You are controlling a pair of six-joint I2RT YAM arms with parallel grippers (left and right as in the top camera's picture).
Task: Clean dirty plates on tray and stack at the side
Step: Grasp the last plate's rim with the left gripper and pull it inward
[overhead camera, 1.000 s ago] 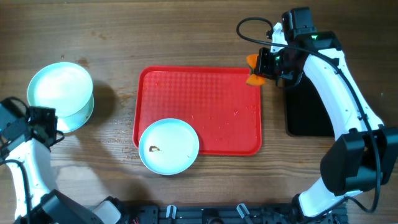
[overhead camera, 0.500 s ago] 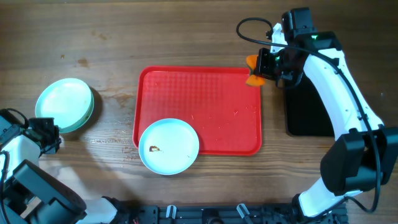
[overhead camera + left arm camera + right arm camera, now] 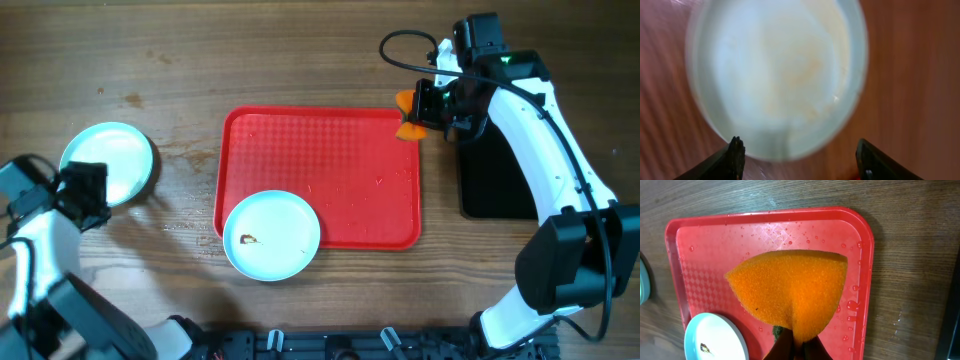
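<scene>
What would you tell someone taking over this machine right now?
Left tool: open, above the side stack, holding nothing.
Right tool: shut on the orange sponge, over the far right corner of the red tray.
Done: the stack sits on the table, left of the tray.
To do: one smeared plate on the tray's near left corner; wipe it, add it to the stack.

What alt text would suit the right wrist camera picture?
An orange sponge, pinched by the right gripper, hangs over a wet red tray on a wooden table. A pale plate with a small brown smear lies on the tray, lower left.
</scene>
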